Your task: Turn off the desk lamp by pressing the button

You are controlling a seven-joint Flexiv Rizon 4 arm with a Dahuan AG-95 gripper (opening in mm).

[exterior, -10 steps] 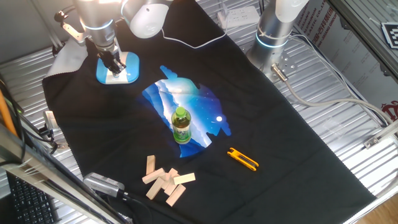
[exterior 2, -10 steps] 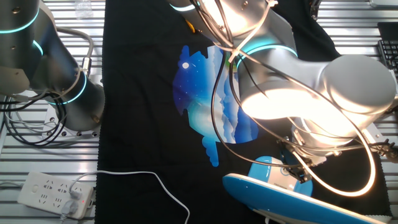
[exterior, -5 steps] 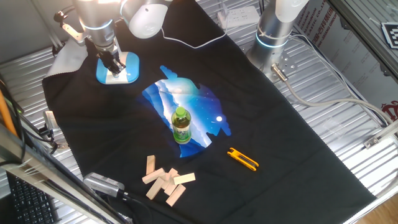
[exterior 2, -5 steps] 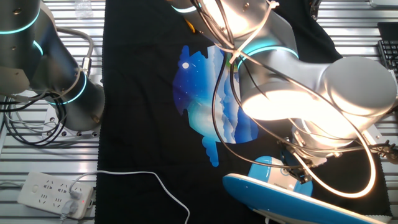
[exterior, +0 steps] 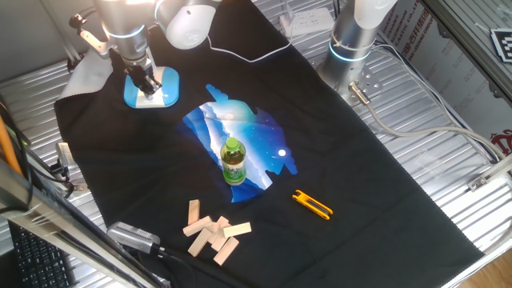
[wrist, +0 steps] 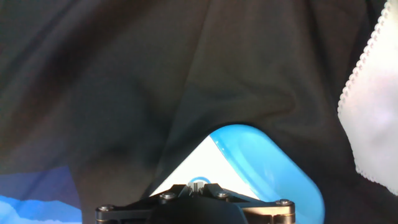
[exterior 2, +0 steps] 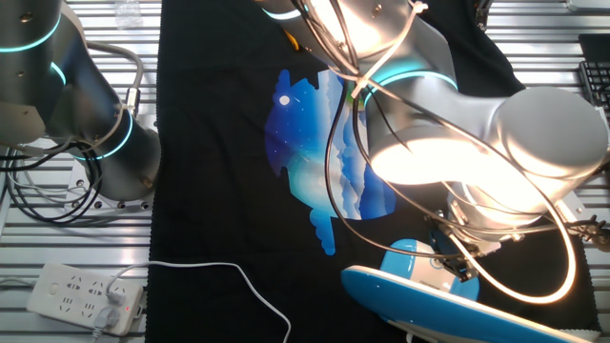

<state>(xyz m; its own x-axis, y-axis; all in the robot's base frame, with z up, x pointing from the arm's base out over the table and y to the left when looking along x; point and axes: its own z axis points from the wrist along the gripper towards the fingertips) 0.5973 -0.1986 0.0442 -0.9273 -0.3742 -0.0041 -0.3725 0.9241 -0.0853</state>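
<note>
change: nothing visibly moved in the last second; arm in the same pose over the lamp
gripper (exterior: 147,86): down on the white top panel of the desk lamp (exterior: 164,86); fingertip gap hidden, can't tell the claw's state
lamp position: far-left corner of the black cloth (exterior: 352,160), just beside the pale cloth (wrist: 373,112)
hand view: blue base (wrist: 273,163) directly below, tips out of sight
rest: green bottle (exterior: 233,161) mid-cloth, wooden blocks (exterior: 213,232) and yellow tool (exterior: 312,205) near the front edge
</note>
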